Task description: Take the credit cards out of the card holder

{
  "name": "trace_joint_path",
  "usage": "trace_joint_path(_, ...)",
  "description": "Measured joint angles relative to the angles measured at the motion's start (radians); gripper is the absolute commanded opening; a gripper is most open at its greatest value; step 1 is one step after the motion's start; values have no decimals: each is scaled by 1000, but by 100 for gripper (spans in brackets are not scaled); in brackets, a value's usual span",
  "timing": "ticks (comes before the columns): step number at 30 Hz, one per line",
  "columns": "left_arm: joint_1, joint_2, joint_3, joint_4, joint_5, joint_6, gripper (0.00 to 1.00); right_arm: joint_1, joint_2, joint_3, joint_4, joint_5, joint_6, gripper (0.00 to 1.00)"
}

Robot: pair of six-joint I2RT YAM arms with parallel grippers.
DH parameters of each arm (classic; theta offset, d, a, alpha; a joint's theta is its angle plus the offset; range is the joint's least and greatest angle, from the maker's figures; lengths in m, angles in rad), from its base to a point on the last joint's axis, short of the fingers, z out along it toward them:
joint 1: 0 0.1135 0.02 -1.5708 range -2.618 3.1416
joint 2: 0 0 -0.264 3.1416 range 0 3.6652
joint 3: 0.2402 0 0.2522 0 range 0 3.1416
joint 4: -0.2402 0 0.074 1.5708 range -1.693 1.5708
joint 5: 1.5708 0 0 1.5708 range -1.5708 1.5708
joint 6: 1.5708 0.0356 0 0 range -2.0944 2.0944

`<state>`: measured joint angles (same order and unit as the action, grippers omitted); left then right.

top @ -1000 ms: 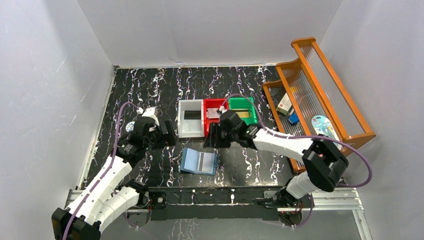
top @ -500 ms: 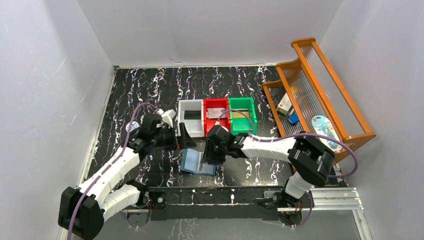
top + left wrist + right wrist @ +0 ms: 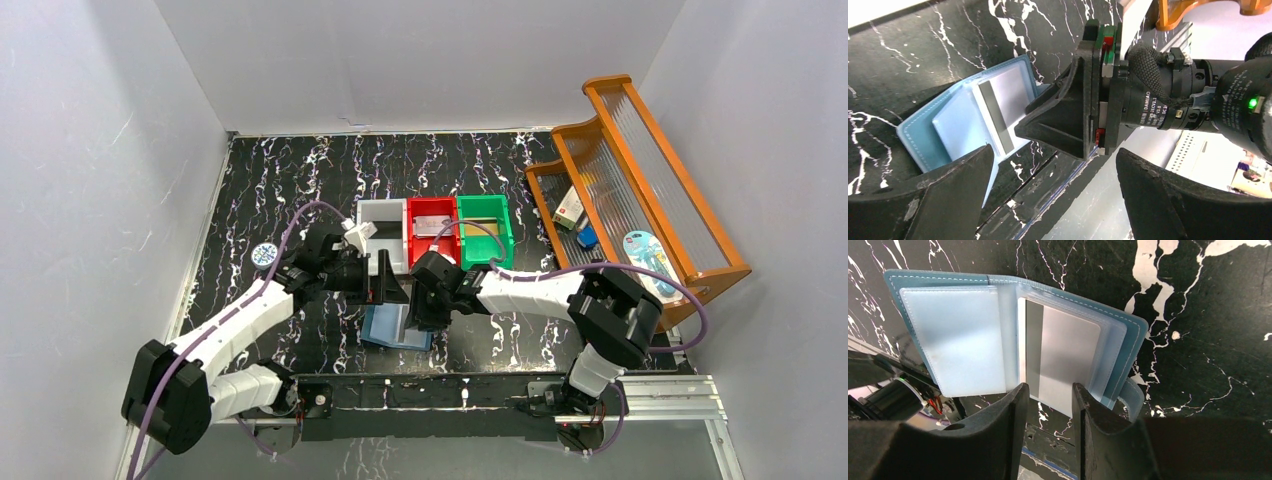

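The card holder (image 3: 382, 328) lies open and flat near the table's front edge, pale blue inside (image 3: 955, 340). A pale grey credit card with a dark stripe (image 3: 1068, 360) sits in its right clear pocket and also shows in the left wrist view (image 3: 1008, 95). My right gripper (image 3: 1048, 390) hovers over that card's near edge, jaws a narrow gap apart, with that edge and the table showing between them. My left gripper (image 3: 1053, 200) is wide open and holds nothing, just left of the holder (image 3: 948, 130). From above, both grippers (image 3: 388, 290) (image 3: 425, 310) crowd over the holder.
White (image 3: 372, 258), red (image 3: 416, 212) and green (image 3: 505, 230) bins stand behind the holder; the white one holds a black card (image 3: 386, 228), the red one a pale card (image 3: 432, 226). A wooden rack (image 3: 640, 170) stands at the right. A round blue tin (image 3: 263, 253) lies at the left.
My right gripper came from the red bin down to the card holder, and its jaws narrowed. My left arm swung right, up to the holder's left side.
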<state>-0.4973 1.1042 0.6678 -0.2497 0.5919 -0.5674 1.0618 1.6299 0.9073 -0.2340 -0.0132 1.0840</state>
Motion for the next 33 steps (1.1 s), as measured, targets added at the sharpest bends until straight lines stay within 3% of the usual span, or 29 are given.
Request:
trace_joint_path(9,-85,66,25,11,-13,0,76,0,-13,4,-37,49,1,46)
trace_joint_path(24,-92,127,-23,66,-51,-40,62,-14,-13,-1,-31,37,-3,37)
trace_joint_path(30,-93,169,-59,92,-57,-66,59,-33,-13,-12,-26,25,-3,37)
trace_joint_path(33,-94,183,-78,109,-61,-78,53,-42,-11,-23,-22,9,0,37)
